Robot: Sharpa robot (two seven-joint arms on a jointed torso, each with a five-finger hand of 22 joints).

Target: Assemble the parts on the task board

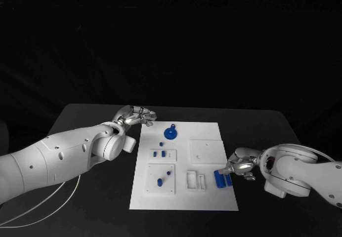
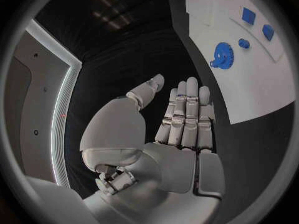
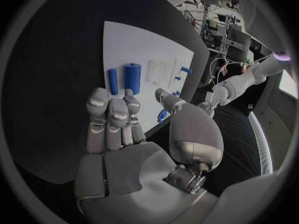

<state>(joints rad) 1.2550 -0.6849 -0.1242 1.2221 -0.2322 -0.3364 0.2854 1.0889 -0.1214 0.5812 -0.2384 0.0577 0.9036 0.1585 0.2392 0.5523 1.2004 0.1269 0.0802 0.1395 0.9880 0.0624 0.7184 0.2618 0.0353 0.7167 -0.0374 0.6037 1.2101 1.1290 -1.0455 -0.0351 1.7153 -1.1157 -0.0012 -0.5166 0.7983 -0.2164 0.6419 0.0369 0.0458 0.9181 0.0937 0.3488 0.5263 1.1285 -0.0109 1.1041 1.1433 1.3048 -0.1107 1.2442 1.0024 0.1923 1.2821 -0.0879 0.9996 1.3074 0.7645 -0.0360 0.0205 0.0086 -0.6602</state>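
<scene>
The right hand (image 1: 241, 167) holds nothing, its fingers (image 3: 109, 115) bent, side by side, just right of two blue cylinders (image 1: 222, 179) at the task board's (image 1: 206, 132) lower right. The left hand (image 1: 137, 116), fingers (image 2: 187, 112) extended and empty, hovers over the tabletop (image 1: 93, 118) beyond the board's upper-left corner, near the blue gear (image 1: 170, 132).

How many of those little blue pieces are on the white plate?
8 visible: a round gear at the far end, a small piece below it, two side by side, two in the near-left block, and two cylinders near the right robot hand. It may hide more.
</scene>
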